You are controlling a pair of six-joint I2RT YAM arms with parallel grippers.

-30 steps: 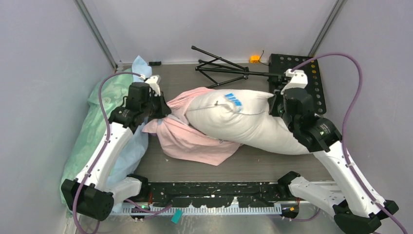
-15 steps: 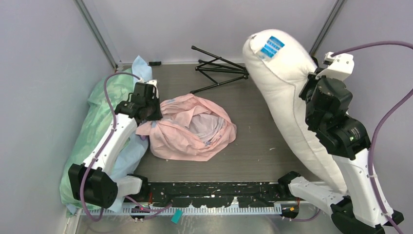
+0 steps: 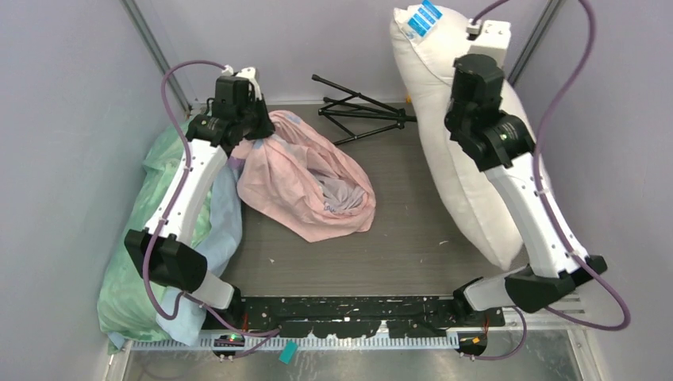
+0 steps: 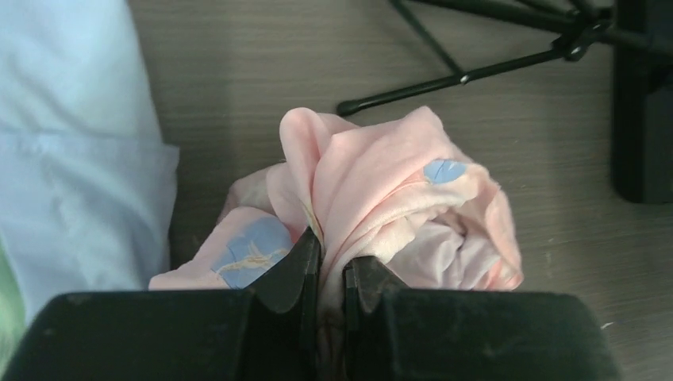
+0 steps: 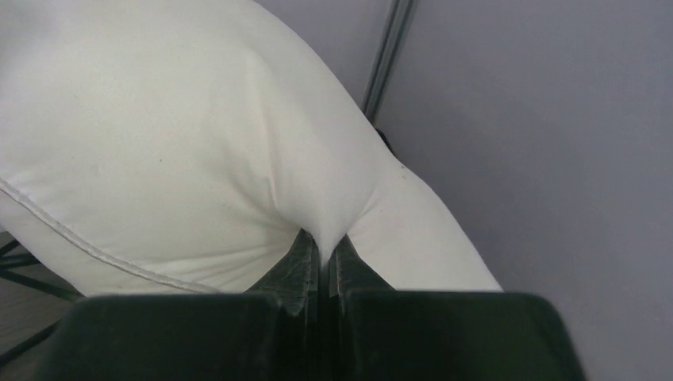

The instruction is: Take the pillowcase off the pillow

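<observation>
The pale pink pillowcase [image 3: 305,178] lies crumpled and empty on the table left of centre, its upper corner lifted. My left gripper [image 3: 252,136] is shut on that corner; the left wrist view shows the pink fabric [image 4: 381,175] pinched between the jaws of the left gripper [image 4: 331,255]. The plump white pillow [image 3: 432,71] hangs upright at the right, fully out of the case, a blue-printed tag [image 3: 421,17] at its top corner. My right gripper [image 3: 468,59] is shut on a fold of it; the right wrist view shows the white pillow [image 5: 159,143] in the right gripper [image 5: 325,248].
A mint green pillow [image 3: 155,206] and light blue bedding [image 3: 222,230] lie along the left wall under the left arm. A folded black tripod [image 3: 357,107] lies at the back. Grey walls [image 3: 71,103] close in left, right and back. A black rail [image 3: 341,309] runs along the front edge.
My right arm has lifted the white pillow up and out of the pink pillowcase to the back right. My left gripper has raised the pillowcase corner toward the back.
</observation>
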